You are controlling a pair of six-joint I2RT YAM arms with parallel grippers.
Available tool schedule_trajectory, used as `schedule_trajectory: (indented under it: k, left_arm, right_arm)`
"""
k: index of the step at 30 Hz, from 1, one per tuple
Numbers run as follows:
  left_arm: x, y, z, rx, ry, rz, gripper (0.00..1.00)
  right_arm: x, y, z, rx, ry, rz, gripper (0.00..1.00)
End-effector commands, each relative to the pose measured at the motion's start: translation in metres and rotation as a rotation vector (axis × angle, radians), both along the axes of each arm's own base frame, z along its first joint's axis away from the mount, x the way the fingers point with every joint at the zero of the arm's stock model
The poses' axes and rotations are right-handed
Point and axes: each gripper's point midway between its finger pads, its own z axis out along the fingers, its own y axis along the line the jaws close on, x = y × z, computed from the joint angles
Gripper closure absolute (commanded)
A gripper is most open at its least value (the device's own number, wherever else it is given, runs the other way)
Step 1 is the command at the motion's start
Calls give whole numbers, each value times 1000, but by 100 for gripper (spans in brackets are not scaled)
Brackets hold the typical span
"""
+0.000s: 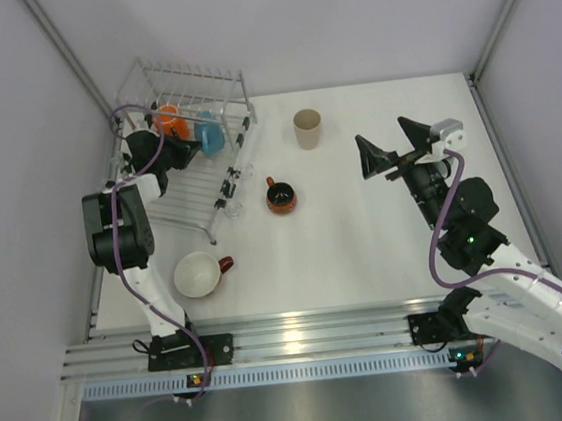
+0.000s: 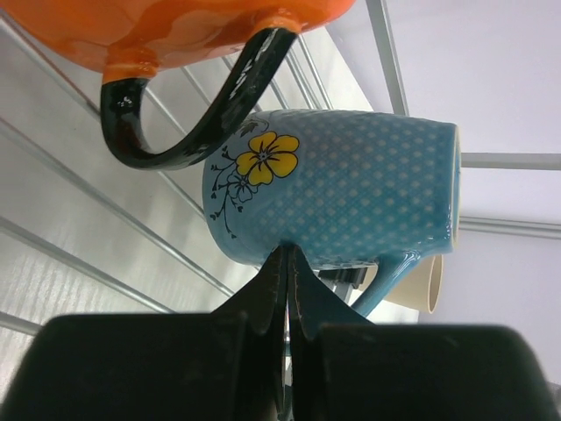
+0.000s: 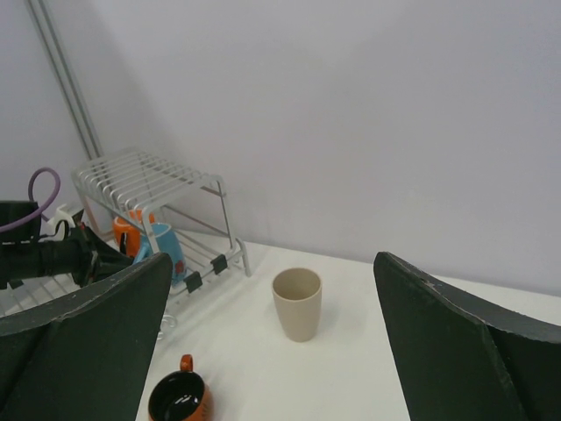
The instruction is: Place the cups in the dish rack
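Note:
The dish rack [image 1: 191,195] stands at the far left. The orange mug [image 1: 171,120] and the light blue mug [image 1: 210,134] lie in it side by side. My left gripper [image 1: 194,151] is shut, and its tips touch the side of the light blue mug [image 2: 342,189], below the orange mug [image 2: 166,31]. The beige tumbler [image 1: 307,127] stands upright at the table's far middle. The small dark red-handled mug [image 1: 280,199] sits right of the rack. The wide white red-handled cup [image 1: 199,274] sits near the left arm. My right gripper [image 1: 395,148] is open and empty, right of the tumbler [image 3: 296,303].
The rack has an upper shelf [image 3: 145,171] of wire above the mugs. Grey walls close in the table at the back and both sides. The dark mug [image 3: 175,399] shows low in the right wrist view.

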Motion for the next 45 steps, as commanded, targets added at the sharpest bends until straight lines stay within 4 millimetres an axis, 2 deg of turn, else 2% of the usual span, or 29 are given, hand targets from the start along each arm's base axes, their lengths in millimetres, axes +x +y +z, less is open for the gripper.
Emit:
schedule_trajectory:
  k: [1, 9, 16, 19, 21, 22, 24, 26, 27, 28, 29, 30, 31, 32, 33, 35, 36, 37, 38, 39, 40, 41, 45]
  left_arm:
    - [6, 3, 21, 35, -82, 36, 100]
    - [-2, 12, 21, 84, -44, 72, 100]
    - [-12, 27, 32, 149, -30, 137, 100]
    - [-19, 37, 34, 174, -5, 175, 97]
    - [-26, 41, 40, 198, 8, 193, 95]
    - [-29, 48, 42, 221, 19, 225, 92]
    - [-39, 55, 51, 266, 38, 255, 89]
    - [-47, 69, 57, 332, 54, 308, 82]
    - [-51, 72, 63, 355, 52, 315, 80]
    - [-56, 73, 79, 377, 23, 320, 78]
    - [-64, 74, 83, 420, 23, 300, 75]
    - [-71, 74, 86, 441, 16, 292, 73]
    - [-81, 78, 105, 469, -15, 322, 72]
    - [-88, 80, 109, 505, -23, 316, 68]
    - [-94, 81, 111, 527, -23, 309, 66]
    - [-113, 80, 127, 582, -43, 285, 60]
    - [-121, 75, 127, 591, -46, 256, 45]
    - [-127, 72, 130, 601, -60, 236, 36]
    - [-136, 64, 137, 606, -88, 191, 29]
    - [-141, 55, 137, 596, -99, 138, 20]
    - [-146, 49, 137, 593, -105, 107, 15]
    - [-155, 45, 140, 599, -109, 80, 4]
    - [-177, 23, 145, 588, -126, -24, 2]
  right_arm:
    - [-6, -5, 14, 23, -40, -5, 1]
    - [-6, -4, 15, 21, -37, -1, 1]
    - [0, 2, 15, 8, 9, 7, 1]
    - [2, 4, 17, 23, 37, 12, 1]
    - [9, 6, 7, 26, 103, 2, 1]
    - [10, 6, 13, 40, 117, 0, 1]
    - [19, 8, 5, 56, 186, -24, 0]
    - [28, 11, -5, 54, 269, -47, 1]
    - [31, 8, -2, 61, 286, -66, 1]
    - [34, 10, -11, 38, 321, -72, 1]
    - [39, 15, -21, 16, 356, -66, 1]
    - [41, 19, -18, 16, 368, -48, 1]
    - [43, 23, -18, 21, 379, -37, 1]
    - [45, 27, -34, 5, 447, -32, 1]
    - [45, 30, -35, 11, 463, -14, 0]
    - [47, 36, -38, 44, 492, 7, 1]
    - [47, 39, -39, 52, 501, 21, 1]
    - [47, 41, -39, 58, 514, 27, 1]
    - [48, 44, -48, 59, 558, 28, 1]
    - [49, 46, -44, 69, 565, 37, 1]
    - [49, 48, -46, 81, 584, 40, 1]
    - [52, 51, -52, 79, 608, 41, 1]
    - [54, 58, -64, 84, 697, 43, 1]
